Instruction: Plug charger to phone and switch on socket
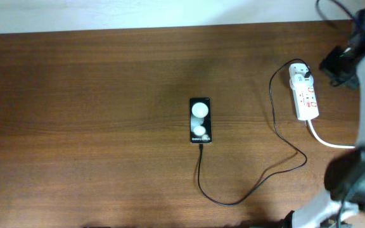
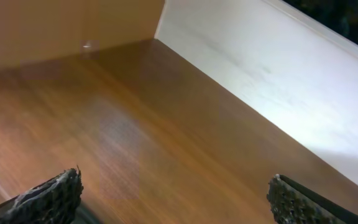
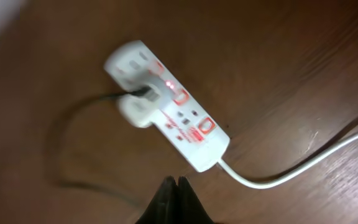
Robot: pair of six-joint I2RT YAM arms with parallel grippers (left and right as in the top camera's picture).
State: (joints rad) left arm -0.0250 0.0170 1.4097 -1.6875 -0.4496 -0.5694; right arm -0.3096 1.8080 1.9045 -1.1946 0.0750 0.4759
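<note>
A black phone (image 1: pixel 200 120) lies mid-way across the wooden surface (image 1: pixel 94 95), with the charger cable (image 1: pixel 272 101) apparently joined to its lower end. The charger's white adapter (image 3: pixel 138 111) sits in the socket (image 3: pixel 191 134), where a red light (image 3: pixel 168 84) glows, so the task looks essentially complete. The right fingers (image 3: pixel 166 202), pressed together, hover near the socket. The left fingers (image 2: pixel 48 196) are spread, holding nothing.

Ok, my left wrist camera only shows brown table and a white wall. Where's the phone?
Observer: The phone lies flat, face up, mid-frame in the overhead view.
Operator: Is the charger in it?
Observer: Its cable tip meets the phone's lower end; how deep, I can't tell.
Operator: Is the power strip on?
Observer: The right wrist view shows a red light glowing on it.
</note>
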